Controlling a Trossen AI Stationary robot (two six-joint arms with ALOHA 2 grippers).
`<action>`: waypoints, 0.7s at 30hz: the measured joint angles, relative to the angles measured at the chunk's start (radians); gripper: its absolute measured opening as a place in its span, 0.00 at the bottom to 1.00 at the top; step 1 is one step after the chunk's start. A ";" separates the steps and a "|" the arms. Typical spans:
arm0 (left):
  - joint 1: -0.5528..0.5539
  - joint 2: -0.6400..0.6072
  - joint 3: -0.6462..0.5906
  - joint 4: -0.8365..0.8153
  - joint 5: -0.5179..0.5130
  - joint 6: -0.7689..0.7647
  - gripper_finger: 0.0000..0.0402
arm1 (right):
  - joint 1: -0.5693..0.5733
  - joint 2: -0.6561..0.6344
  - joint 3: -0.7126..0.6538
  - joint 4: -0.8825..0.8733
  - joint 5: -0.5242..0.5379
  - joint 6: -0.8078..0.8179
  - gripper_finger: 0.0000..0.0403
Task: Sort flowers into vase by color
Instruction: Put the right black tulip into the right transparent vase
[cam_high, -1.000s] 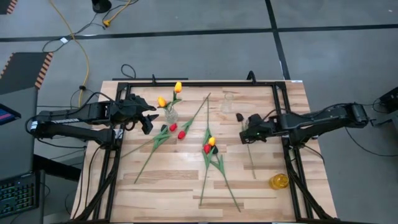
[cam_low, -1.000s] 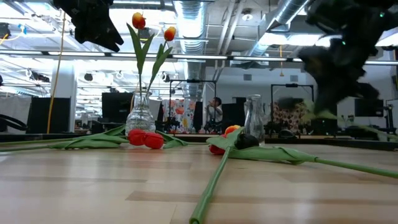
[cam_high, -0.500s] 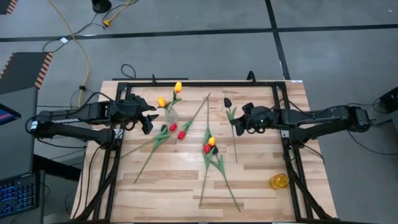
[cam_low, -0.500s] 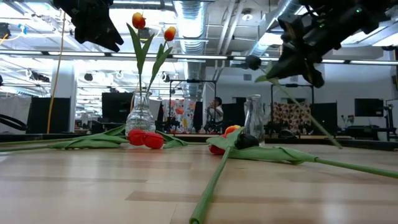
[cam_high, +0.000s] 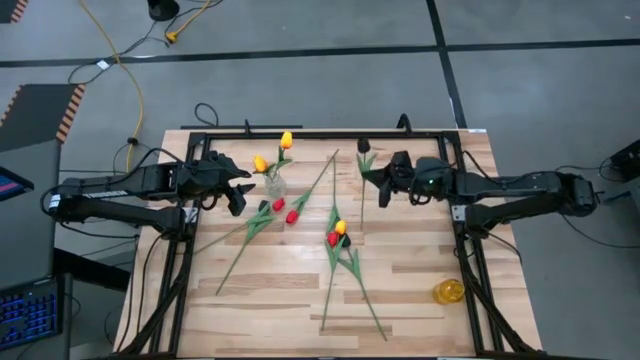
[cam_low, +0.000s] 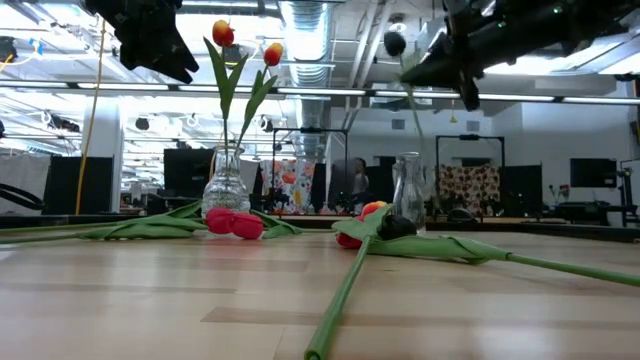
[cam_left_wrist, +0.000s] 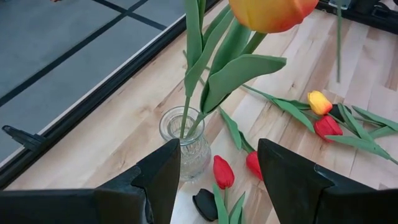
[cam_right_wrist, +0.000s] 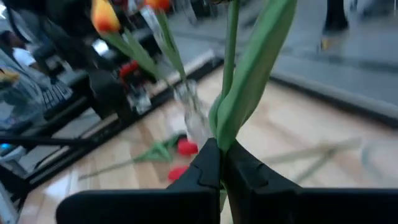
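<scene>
Right end effector (cam_right_wrist: 219, 163) pinches dark tulip (cam_high: 364, 147) stem, bud cut off in its wrist view

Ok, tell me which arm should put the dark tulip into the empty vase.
Right. Its gripper already holds the dark tulip by the stem, raised near the empty vase. The left gripper hangs open by the yellow tulips' vase.

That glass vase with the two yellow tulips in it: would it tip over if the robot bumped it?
Probably fairly easily. The glass vase looks small and narrow, while the two yellow tulips rise well above its rim, so it is likely top-heavy. Being glass on smooth wood, it might also slide and could break. The left gripper hovers open right beside it.
</scene>
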 joint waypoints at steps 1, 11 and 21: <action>0.000 0.000 0.000 0.000 0.000 0.000 0.50 | -0.008 0.000 0.000 0.027 0.000 -0.027 0.09; 0.000 0.000 0.000 0.000 -0.001 0.000 0.50 | -0.089 0.000 0.000 0.244 0.000 -0.281 0.09; 0.000 0.000 0.000 0.000 -0.002 0.000 0.50 | -0.169 0.000 0.000 0.431 0.000 -0.458 0.09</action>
